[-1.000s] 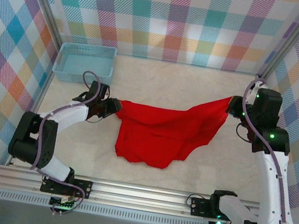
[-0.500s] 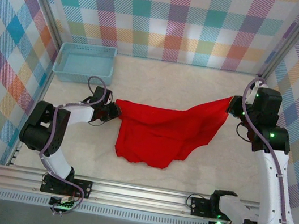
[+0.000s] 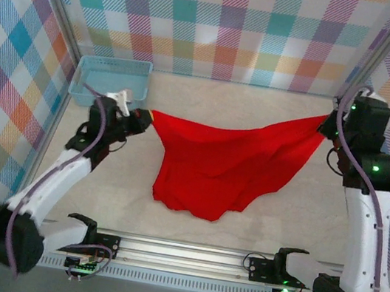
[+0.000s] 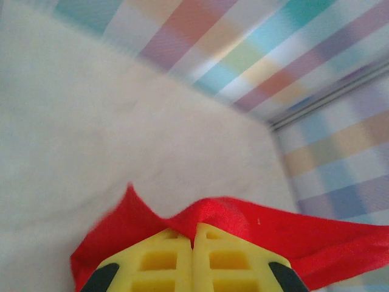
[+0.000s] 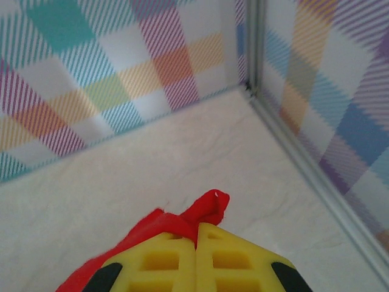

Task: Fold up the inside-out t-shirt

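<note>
The red inside-out t-shirt [image 3: 222, 162] hangs stretched between both arms above the table, its lower part drooping down to the surface. My left gripper [image 3: 146, 116] is shut on the shirt's left corner; the yellow fingers [image 4: 164, 258] pinch a fold of red cloth [image 4: 225, 213]. At the right, my right gripper [image 3: 326, 124] is shut on the other corner. There the yellow fingers [image 5: 231, 258] clamp a bunched tip of cloth [image 5: 206, 210] that pokes out past them.
A light blue basket [image 3: 111, 81] stands at the back left, just behind my left gripper. Checked walls enclose the table on three sides, with a metal post [image 5: 255, 48] in the right back corner. A metal rail [image 3: 184, 253] runs along the near edge.
My left gripper has closed on the shirt's left corner and lifted it up and back towards the basket. The right gripper has raised its corner and pulled right, drawing the shirt taut.
</note>
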Action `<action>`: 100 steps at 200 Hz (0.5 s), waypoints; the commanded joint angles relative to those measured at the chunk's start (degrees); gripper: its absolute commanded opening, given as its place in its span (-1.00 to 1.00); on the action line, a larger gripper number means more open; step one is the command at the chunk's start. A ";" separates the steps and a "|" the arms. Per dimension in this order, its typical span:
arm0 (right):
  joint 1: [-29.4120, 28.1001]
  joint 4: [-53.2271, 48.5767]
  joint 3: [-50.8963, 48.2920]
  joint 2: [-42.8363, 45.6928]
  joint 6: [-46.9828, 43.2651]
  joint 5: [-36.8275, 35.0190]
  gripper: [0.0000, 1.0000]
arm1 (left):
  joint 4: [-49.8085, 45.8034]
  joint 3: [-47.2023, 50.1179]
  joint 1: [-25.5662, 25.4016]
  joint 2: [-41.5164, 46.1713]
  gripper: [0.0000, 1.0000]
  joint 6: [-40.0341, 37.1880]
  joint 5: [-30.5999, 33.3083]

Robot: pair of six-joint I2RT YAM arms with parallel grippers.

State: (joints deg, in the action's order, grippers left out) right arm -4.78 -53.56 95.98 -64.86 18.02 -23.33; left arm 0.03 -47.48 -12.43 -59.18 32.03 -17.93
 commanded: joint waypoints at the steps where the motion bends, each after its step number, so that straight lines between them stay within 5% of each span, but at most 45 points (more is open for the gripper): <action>1: 0.69 -2.90 5.69 1.29 0.96 -8.22 -1.00 | -2.24 -3.46 2.29 8.41 -1.00 -1.70 -4.45; 46: 0.75 -0.73 12.00 6.40 -0.93 -11.17 -1.00 | -9.63 -11.30 3.72 19.86 -1.00 -2.93 -2.75; 100: 0.78 2.24 18.41 13.37 -3.08 1.99 -1.00 | -19.37 -22.91 3.76 26.57 -1.00 -5.58 -0.62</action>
State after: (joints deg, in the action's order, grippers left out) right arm -4.43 -54.92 110.50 -54.08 16.53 -28.14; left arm -14.79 -65.32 -9.43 -34.94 28.73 -19.92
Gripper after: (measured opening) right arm 0.066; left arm 0.049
